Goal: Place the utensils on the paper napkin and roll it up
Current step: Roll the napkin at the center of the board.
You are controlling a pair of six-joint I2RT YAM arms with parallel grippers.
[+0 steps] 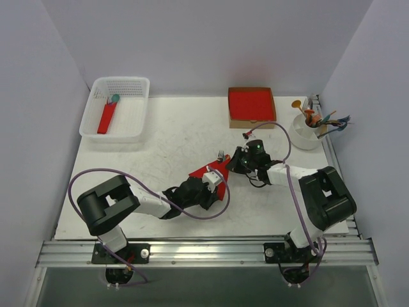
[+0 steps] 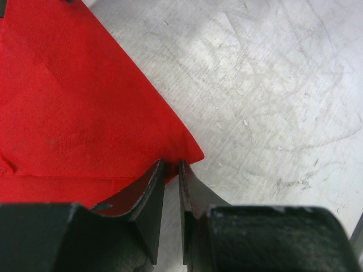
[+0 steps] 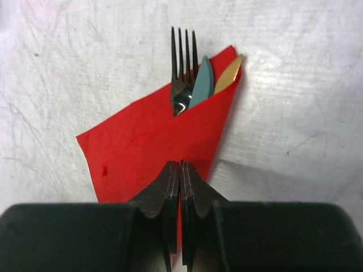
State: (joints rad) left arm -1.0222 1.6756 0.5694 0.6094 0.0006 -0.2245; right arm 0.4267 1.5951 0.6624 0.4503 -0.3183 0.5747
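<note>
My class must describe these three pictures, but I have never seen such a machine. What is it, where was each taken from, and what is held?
It is a robot with two arms bolted at the near edge of a table. The wide picture looks down from above: the left arm and right arm meet at a red paper napkin. Also on it stand a white basket, a cardboard box and a white cup of colourful cutlery. The other pictures come from a camera on each wrist. The right fingers are pinched shut on the napkin, which is folded around the utensils, a dark fork among them. The left fingers sit almost closed at a napkin corner; whether they grip it is unclear.
</note>
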